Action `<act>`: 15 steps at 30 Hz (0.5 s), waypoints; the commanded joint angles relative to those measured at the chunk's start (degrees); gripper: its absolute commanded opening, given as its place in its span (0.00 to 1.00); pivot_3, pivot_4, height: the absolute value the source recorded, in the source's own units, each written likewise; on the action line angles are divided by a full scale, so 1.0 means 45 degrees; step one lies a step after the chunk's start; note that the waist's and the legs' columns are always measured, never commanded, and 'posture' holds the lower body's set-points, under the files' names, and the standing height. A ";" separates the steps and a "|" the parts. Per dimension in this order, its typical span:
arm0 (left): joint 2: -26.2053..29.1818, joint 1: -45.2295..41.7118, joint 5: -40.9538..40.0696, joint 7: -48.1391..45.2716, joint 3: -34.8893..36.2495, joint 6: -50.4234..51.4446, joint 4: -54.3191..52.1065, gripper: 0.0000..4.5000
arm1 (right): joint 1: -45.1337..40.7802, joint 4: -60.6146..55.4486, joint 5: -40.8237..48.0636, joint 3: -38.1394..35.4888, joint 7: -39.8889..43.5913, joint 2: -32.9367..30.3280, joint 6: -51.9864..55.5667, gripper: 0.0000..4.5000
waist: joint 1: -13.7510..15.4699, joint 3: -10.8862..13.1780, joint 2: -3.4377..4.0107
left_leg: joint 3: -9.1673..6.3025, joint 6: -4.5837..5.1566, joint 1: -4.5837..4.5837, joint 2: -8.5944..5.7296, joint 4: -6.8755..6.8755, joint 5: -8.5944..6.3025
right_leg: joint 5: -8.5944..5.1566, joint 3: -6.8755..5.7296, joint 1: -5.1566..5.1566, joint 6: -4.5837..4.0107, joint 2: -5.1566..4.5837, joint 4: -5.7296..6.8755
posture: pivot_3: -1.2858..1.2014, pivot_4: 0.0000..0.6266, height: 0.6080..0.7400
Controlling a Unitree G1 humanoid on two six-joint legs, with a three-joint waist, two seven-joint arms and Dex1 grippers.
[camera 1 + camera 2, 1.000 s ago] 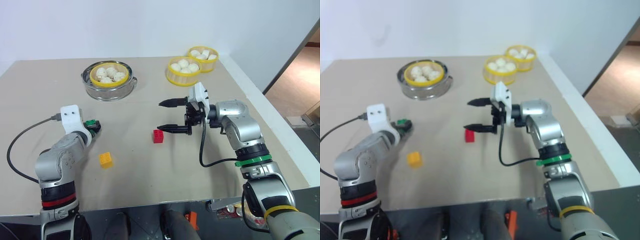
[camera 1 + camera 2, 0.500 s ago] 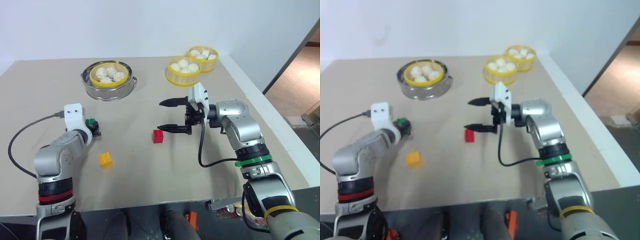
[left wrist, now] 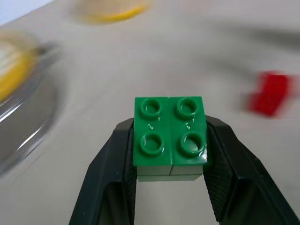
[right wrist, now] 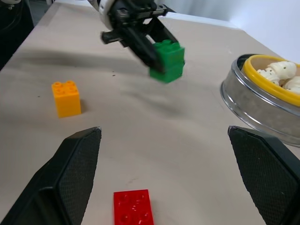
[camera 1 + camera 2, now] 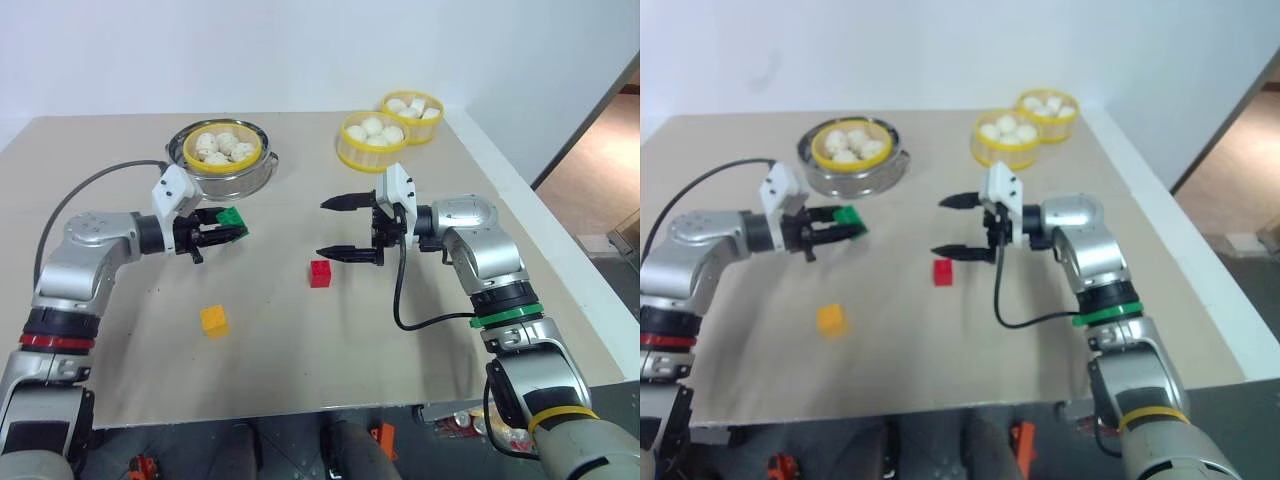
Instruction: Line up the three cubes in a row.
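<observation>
The left pincer point(image 5: 232, 231) has lifted the green cube point(image 5: 232, 219) (clamped tight); right pincer point(image 5: 333, 228) gapes wide.

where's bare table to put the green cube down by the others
Bare table lies between the orange cube and the red cube, and along the near edge. It is also bare right of the red cube, under the open right gripper.

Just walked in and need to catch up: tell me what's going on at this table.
The robot is lining up three toy cubes. Its left gripper is shut on the green cube, held clear of the table. The right gripper hangs open just above the red cube, not touching it. The yellow-orange cube sits apart, nearer the front edge. No row yet.
</observation>
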 commanded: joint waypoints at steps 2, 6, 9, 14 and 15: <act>-0.0361 -0.1071 0.0302 -0.1718 -0.0532 -0.1228 0.1308 0.30 | -0.0284 -0.0050 -0.0078 -0.0158 -0.0006 -0.0090 -0.0261 1.00 | -0.0022 0.0000 0.0000 | 0.0000 0.0007 0.0001 0.0001 -0.0002 -0.0005 | -0.0007 0.0001 0.0000 0.0004 0.0004 0.0001 | 0.52 0.24 1.00; -0.0649 -0.1785 0.1311 -0.2911 -0.1612 -0.2195 0.2807 0.30 | -0.0120 -0.0201 -0.0157 -0.0230 -0.0091 -0.0266 -0.0217 1.00 | -0.0038 0.0001 0.0002 | -0.0004 0.0015 0.0002 0.0004 -0.0003 -0.0011 | -0.0017 0.0004 -0.0001 0.0011 0.0009 0.0007 | 0.52 0.24 1.00; -0.0997 -0.2193 0.1491 -0.3391 -0.1970 -0.2239 0.3295 0.30 | 0.0048 -0.0403 -0.0173 -0.0289 -0.0156 -0.0427 -0.0134 1.00 | -0.0040 0.0001 0.0002 | -0.0003 0.0015 0.0005 0.0002 -0.0001 -0.0011 | -0.0021 0.0002 -0.0002 0.0010 0.0011 0.0014 | 0.52 0.24 1.00; -0.1767 -0.2352 0.1820 -0.3295 -0.2305 -0.2093 0.3474 0.30 | 0.0185 -0.0594 -0.0134 -0.0311 -0.0311 -0.0561 -0.0023 1.00 | -0.0032 0.0001 0.0002 | -0.0003 0.0015 0.0004 0.0001 0.0007 -0.0011 | -0.0022 0.0004 0.0000 0.0013 0.0008 0.0020 | 0.52 0.24 1.00; -0.1861 -0.2344 0.1919 -0.3259 -0.2361 -0.2071 0.3495 0.30 | 0.0202 -0.0621 -0.0134 -0.0300 -0.0327 -0.0573 -0.0007 1.00 | -0.0030 0.0001 0.0002 | -0.0005 0.0015 0.0002 0.0001 0.0009 -0.0011 | -0.0022 0.0004 -0.0001 0.0013 0.0008 0.0022 | 0.52 0.24 1.00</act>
